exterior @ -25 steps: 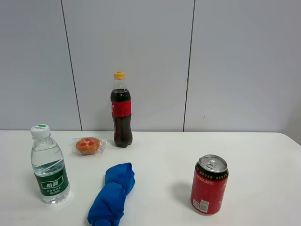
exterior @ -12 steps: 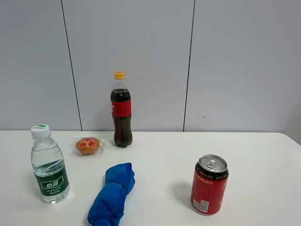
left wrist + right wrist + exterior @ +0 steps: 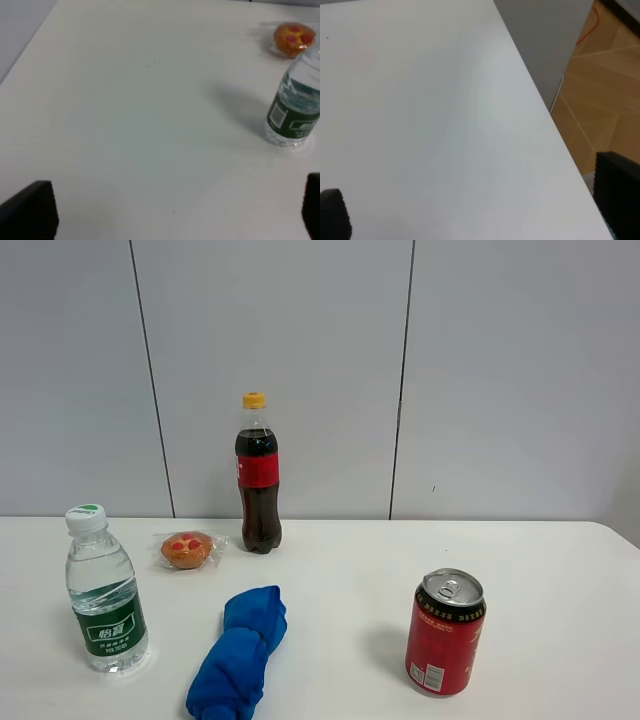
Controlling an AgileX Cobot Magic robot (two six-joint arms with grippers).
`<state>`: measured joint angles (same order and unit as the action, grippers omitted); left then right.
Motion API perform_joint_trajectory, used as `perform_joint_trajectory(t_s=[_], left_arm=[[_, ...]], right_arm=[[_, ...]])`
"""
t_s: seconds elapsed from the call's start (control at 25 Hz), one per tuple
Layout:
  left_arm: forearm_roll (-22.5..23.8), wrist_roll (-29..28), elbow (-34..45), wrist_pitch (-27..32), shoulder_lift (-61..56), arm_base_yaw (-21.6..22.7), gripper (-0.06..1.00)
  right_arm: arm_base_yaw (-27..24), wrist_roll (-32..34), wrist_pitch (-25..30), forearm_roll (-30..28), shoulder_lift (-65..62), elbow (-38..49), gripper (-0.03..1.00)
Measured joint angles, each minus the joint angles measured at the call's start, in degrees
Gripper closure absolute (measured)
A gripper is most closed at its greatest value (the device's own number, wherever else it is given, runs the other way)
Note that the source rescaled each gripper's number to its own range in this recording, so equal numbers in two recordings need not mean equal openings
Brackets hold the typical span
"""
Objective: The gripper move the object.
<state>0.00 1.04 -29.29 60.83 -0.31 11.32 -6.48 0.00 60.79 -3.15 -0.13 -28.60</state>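
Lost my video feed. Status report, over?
Left gripper and right gripper: jaws open, empty, above bare table. Nothing grasped. Water bottle and wrapped pastry ahead of the left gripper. Path unobstructed.

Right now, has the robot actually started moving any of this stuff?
Nothing looks done. The water bottle, cola bottle, red can, blue cloth and wrapped pastry all sit free on the table. Both pincers are open and empty over bare tabletop. The whole move remains.
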Motion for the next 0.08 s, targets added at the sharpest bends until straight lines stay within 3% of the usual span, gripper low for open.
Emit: perform_joint_trajectory(t_s=[0.08], left_arm=[[0.0,0.0,0.0,0.0,0.0,0.0,-0.06]], right_arm=[[0.0,0.0,0.0,0.0,0.0,0.0,-0.03]])
